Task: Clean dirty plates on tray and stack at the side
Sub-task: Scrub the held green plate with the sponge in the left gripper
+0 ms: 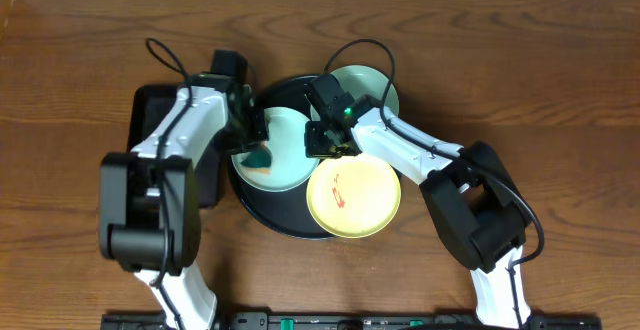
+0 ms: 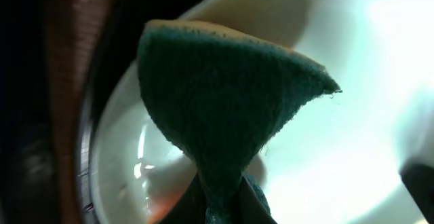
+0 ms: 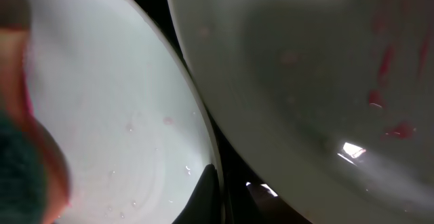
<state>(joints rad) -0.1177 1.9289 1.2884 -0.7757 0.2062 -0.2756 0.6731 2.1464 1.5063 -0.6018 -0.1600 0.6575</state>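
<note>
The round black tray [image 1: 262, 210] holds three plates. A mint plate [image 1: 290, 135] lies at its left, a second mint plate [image 1: 375, 85] at the back right, and a yellow plate [image 1: 365, 200] with red smears at the front right. My left gripper [image 1: 250, 145] is shut on a dark green sponge [image 2: 224, 108] and holds it on the left mint plate [image 2: 352, 136], where the sponge's orange side shows near the rim. My right gripper [image 1: 330, 142] is shut on that plate's right rim [image 3: 115, 115], one finger on either side. The smeared yellow plate [image 3: 305, 68] lies just beside it.
A smaller rectangular black tray [image 1: 150, 120] lies left of the round tray, partly under my left arm. Bare wooden table [image 1: 560, 90] surrounds both trays. The sponge's edge shows at the left of the right wrist view [image 3: 20, 176].
</note>
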